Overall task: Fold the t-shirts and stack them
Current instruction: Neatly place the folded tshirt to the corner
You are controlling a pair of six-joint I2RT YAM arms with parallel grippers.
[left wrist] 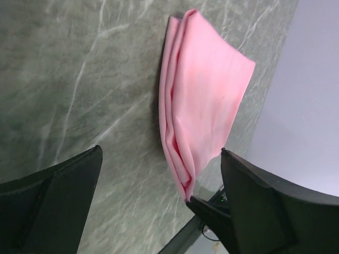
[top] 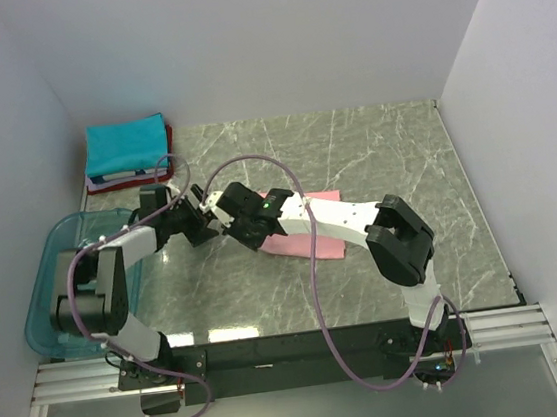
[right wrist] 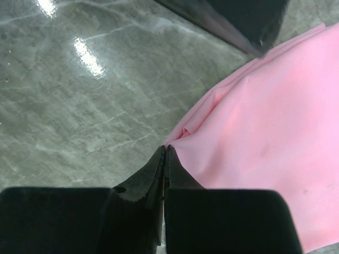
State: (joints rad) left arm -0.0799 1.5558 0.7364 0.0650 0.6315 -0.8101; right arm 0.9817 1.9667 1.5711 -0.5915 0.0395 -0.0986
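Step in hand, as judged: last handling of the light pink cloth t-shirt (top: 315, 246), either a closing fold or the lift toward the stack. Cannot tell which.

Right pincer (right wrist: 165, 151): clenched, fingertips pressed together on a bunched corner of the pink cloth. Left pincer (left wrist: 160, 153): released, jaws standing wide, hovering low over the desk at the same end of the shirt, gripping nothing.

Location: lies near the middle of the grey-green marble-patterned desk (top: 383, 156), partly beneath the right forearm. Well apart from the folded teal t-shirt (top: 126, 145) in the far left corner, topping a small stack with red and white edges (top: 126, 177) showing below. Translucent blue plastic bin (top: 35, 297) at the near left, apart from both.

Appearance: already folded into a narrow oblong packet of several layers. One long side rounded and soft, with layer edges visible and roughly aligned. Broad face smooth, plain, no print seen. Slight puckering at the pinched corner only.

Next move, as judged: calls for a second hold, the left pincer closing on the neighbouring corner or edge to keep the packet level. A single-corner lift risks the layers falling open. Thereafter, a carry to the far left corner and a square placement on the teal shirt.
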